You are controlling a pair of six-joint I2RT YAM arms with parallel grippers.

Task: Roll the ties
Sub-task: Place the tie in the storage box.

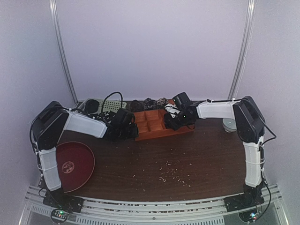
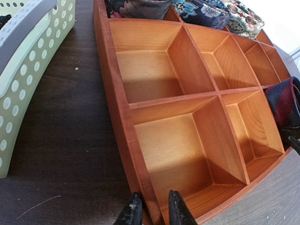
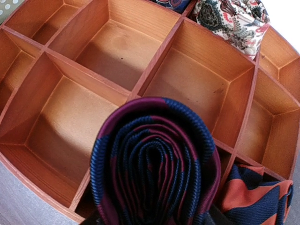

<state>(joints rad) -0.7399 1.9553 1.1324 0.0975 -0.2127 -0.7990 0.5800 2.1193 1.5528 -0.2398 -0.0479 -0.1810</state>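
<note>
A rolled maroon-and-navy striped fabric tie fills the right wrist view, pinched in the right gripper above the near row of an orange wooden compartmented tray. Just beside it, an orange-and-navy striped tie lies in a near compartment. Three patterned rolled ties sit in the far row. The left gripper pinches the tray's wall at a corner.

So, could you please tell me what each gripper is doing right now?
Left gripper: closed on the tray wall.
Right gripper: holding a rolled tie.
</note>
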